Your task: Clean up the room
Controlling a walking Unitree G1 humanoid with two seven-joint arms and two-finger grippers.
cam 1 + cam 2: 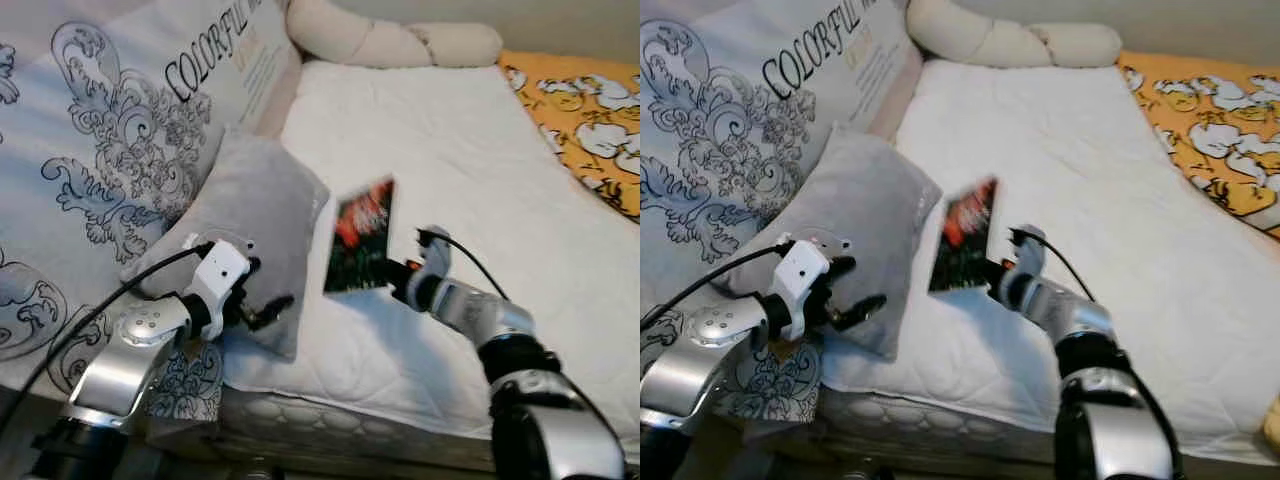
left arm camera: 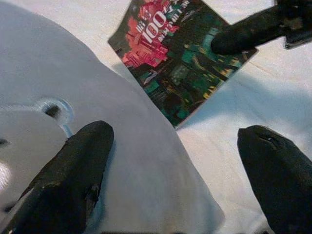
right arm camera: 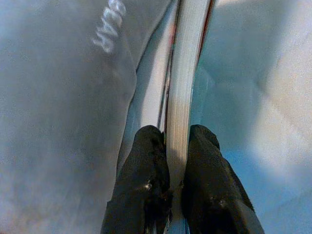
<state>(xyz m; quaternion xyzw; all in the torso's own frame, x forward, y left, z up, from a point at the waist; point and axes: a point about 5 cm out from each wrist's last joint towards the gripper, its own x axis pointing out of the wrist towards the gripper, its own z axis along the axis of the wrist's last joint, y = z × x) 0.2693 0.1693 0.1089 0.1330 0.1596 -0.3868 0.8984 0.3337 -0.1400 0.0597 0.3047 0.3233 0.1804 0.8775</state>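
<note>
A thin book [image 1: 361, 237] with a dark green and red cover is held up off the white mattress [image 1: 470, 170], tilted on edge. My right gripper [image 1: 398, 272] is shut on its lower corner; the right wrist view shows the page block [image 3: 187, 87] pinched between both fingers [image 3: 146, 170]. My left gripper [image 1: 262, 305] hovers open at the near end of a grey pillow [image 1: 255, 215], one finger [image 2: 73, 170] over the pillow, the other [image 2: 278, 170] over the sheet. In the left wrist view the book [image 2: 180, 53] lies just beyond the pillow [image 2: 97, 122].
A large patterned cushion [image 1: 110, 150] printed with "COLORFUL" leans at the left behind the grey pillow. A cream knotted bolster [image 1: 390, 40] lies at the head of the bed. An orange patterned blanket [image 1: 590, 110] covers the far right. The mattress edge [image 1: 330, 415] runs near me.
</note>
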